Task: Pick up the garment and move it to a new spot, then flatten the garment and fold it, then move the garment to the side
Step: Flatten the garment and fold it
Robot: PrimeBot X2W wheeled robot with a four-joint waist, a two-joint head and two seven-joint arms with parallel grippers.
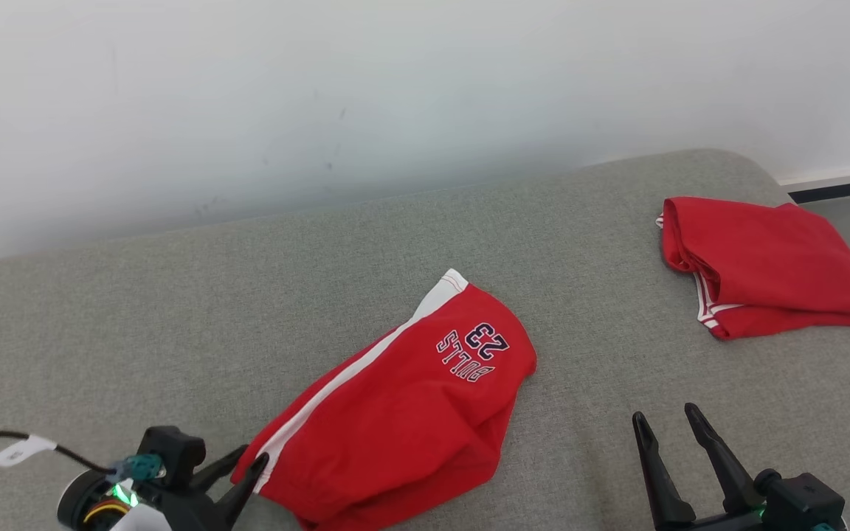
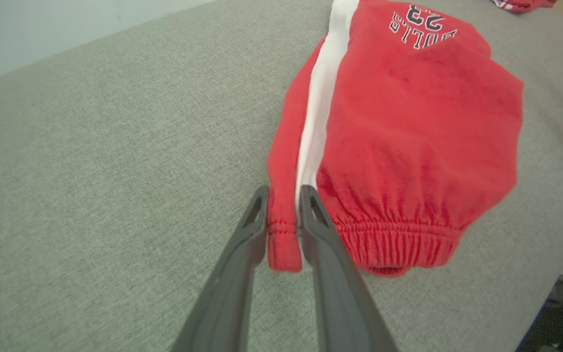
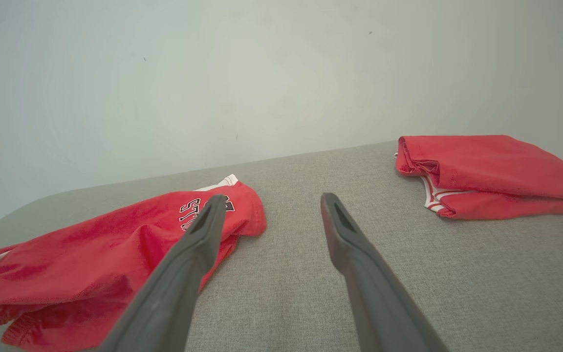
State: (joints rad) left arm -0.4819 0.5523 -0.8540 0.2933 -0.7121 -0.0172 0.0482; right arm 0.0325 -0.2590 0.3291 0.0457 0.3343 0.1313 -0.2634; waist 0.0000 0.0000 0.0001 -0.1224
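1. Our left gripper [image 2: 284, 195] stood narrowly parted around the waistband corner of the red shorts [image 1: 395, 413], which lay near-left on the grey couch [image 1: 174, 310], seemingly placed for dragging them. We could not tell whether it pinched.
2. Our right gripper [image 1: 665, 413] hovered near-right, wide open and empty.
3. The lettering [image 1: 473, 350] read "BULLS 23".

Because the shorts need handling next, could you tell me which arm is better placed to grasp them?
Left: the left end effector straddles the shorts waistband corner; the right end effector stands open over bare couch.
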